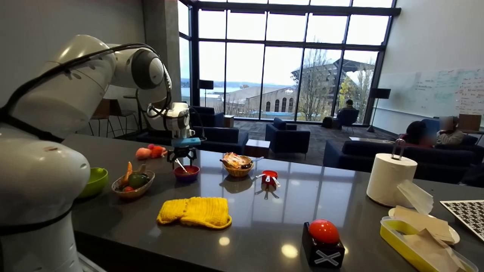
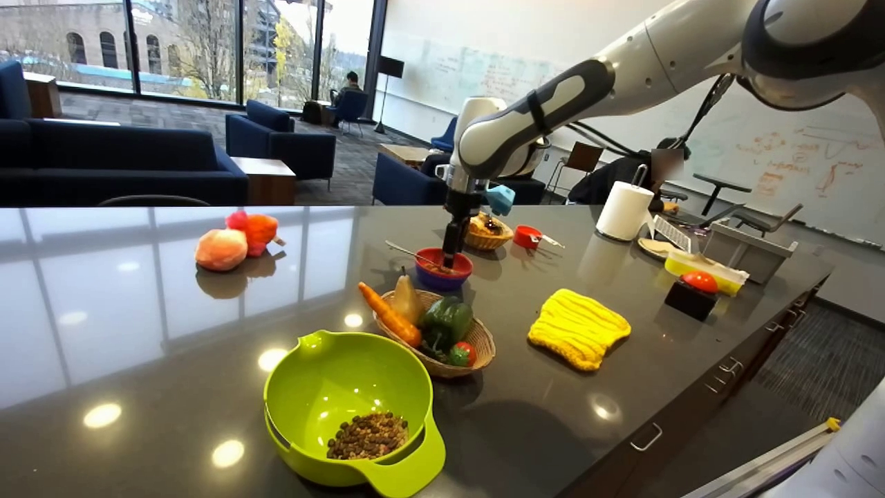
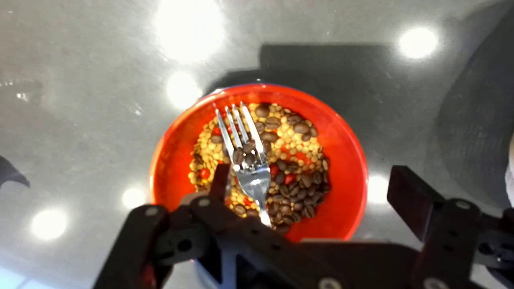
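My gripper (image 3: 313,186) stands open, low over a small bowl (image 3: 341,172) that is red inside and purple outside. In both exterior views its fingers reach down at the bowl (image 2: 442,280). A silver fork (image 3: 255,180) rests in the bowl, tines on a mix of dark beans, yellow grains and red bits. The fork's neck lies between the spread fingers, nearer the left one, and nothing is gripped. In the wrist view the gripper's body hides the rest of the handle. The fork (image 2: 401,249) leans out over the rim in an exterior view.
Near the bowl stand a vegetable basket (image 2: 487,344), another small basket (image 1: 237,172) and red measuring cups (image 1: 269,175). A green bowl (image 2: 408,467) holding beans, plush toys (image 2: 221,249), a yellow knitted cloth (image 1: 194,212), a red button box (image 1: 323,245) and a paper roll (image 1: 391,179) share the counter.
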Robot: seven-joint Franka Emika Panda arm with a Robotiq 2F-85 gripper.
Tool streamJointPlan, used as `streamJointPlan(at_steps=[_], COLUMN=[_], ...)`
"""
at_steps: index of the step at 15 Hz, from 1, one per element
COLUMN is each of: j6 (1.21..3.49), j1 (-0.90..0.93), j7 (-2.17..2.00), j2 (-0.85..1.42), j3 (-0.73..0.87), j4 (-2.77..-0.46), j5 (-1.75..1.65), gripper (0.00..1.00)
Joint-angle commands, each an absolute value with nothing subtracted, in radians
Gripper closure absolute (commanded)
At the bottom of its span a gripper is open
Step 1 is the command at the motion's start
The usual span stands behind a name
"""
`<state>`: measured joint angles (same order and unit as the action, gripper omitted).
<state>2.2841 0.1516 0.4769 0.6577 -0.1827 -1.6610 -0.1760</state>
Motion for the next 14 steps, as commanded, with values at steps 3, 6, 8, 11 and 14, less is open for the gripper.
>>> streamJointPlan(at_steps=[3,6,8,11,14], j6=[2.247,2.204,2.184,2.165,2.175], j1=[0.141,0.130,0.120,0.102,0.088], j7=[0.411,0.373,0.347,0.330,0.317], j2=[0.484,0.417,0.372,0.317,0.276], j3=[-0.186,-0.177,-0.171,-0.165,-0.156], j4=[-1.798,-1.840,-1.871,-1.914,-1.961], j5=[-0.163,-0.147,-0.135,-0.104,-0.077], gripper=[0.00,0.00,0.00,0.00,0.00])
